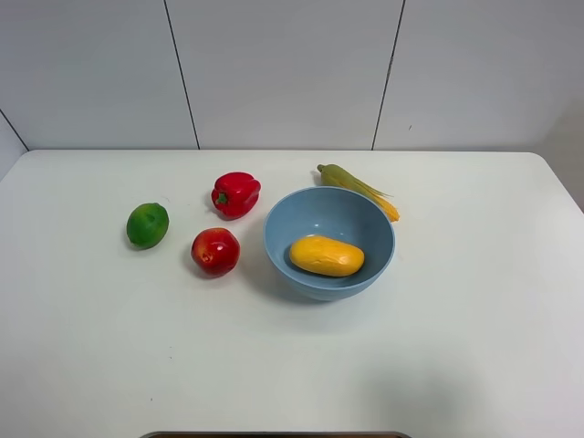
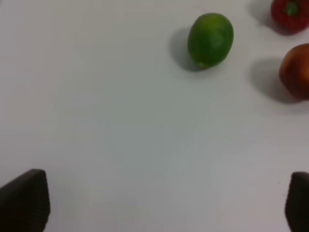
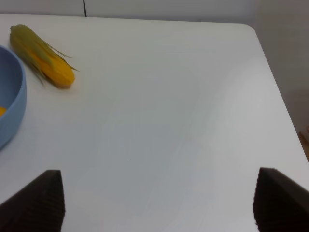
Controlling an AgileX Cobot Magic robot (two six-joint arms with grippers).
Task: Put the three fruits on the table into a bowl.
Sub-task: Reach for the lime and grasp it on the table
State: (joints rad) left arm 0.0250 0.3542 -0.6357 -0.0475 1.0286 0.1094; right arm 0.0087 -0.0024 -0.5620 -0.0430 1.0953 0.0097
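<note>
Spread empty, the left gripper (image 2: 161,200) is facing the lime (image 2: 210,39) and apple (image 1: 215,251) on the desk (image 1: 456,347), probably for its next pick, while the right gripper (image 3: 159,200) is hanging open near the bowl (image 1: 328,212) holding the mango (image 1: 327,255).

One mango (image 1: 327,255), one lime (image 1: 148,224), one apple (image 1: 215,251), one pepper (image 1: 236,193), probably one corncob (image 1: 351,180), one bowl (image 1: 328,212)

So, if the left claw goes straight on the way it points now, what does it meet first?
Probably the apple: it lies in line with one finger of the open left claw. The lime sits farther on, between the fingers' lines. Height is unclear.
</note>
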